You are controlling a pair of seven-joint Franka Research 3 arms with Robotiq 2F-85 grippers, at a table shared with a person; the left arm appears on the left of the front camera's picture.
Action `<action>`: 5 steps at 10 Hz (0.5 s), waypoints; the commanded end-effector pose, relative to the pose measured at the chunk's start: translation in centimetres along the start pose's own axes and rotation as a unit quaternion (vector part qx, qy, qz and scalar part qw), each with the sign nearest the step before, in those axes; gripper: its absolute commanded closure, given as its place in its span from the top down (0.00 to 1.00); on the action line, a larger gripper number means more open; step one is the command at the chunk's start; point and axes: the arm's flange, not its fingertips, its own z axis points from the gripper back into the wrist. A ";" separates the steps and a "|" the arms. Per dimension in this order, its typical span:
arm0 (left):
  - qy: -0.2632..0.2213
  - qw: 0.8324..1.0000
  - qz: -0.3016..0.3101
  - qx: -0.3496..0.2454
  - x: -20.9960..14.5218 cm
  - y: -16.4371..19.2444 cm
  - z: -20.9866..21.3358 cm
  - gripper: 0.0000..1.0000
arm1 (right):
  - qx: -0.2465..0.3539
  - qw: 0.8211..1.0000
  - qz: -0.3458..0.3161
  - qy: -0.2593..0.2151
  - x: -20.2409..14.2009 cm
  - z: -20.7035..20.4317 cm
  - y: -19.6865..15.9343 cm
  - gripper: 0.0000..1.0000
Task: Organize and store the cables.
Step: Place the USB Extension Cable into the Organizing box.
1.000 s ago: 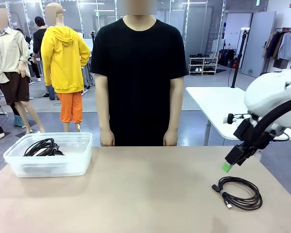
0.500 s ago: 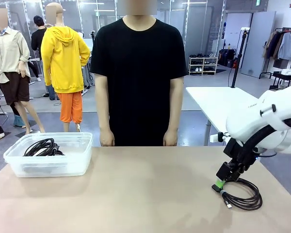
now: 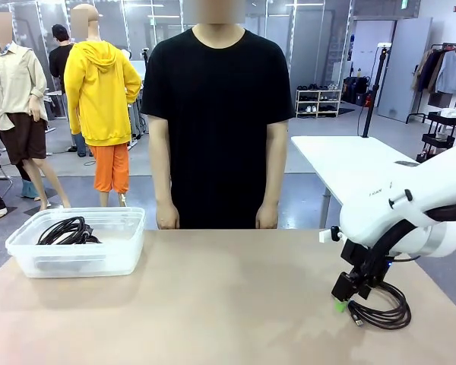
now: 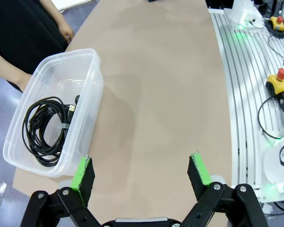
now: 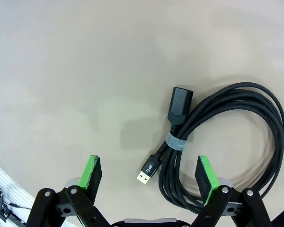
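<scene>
Front view: a person (image 3: 216, 114) stands at the far edge of the tan table (image 3: 213, 304), hands hanging; a clear plastic bin (image 3: 77, 242) at far left holds one coiled black cable (image 3: 67, 231). Nothing lies between bin and right gripper (image 3: 340, 304), which hovers low at the near right, jaws spread wide and empty, straddling the plug end of a second coiled cable (image 5: 217, 142) bound by a grey tie. Left gripper (image 4: 143, 171): wide open, empty, above bare table beside the bin.
</scene>
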 end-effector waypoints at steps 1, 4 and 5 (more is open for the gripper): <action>-0.013 1.000 -0.011 0.005 0.1 -0.4 -0.2 1.00 | -0.038 0.999 -0.007 0.006 0.9 -1.1 0.6 0.92; -0.013 1.000 -0.011 0.005 0.1 -0.4 -0.2 1.00 | -0.047 0.999 -0.003 0.001 1.5 -1.9 0.5 0.34; -0.013 1.000 -0.011 0.005 0.1 -0.4 -0.2 1.00 | -0.048 0.999 -0.001 -0.003 1.7 -1.8 0.5 0.06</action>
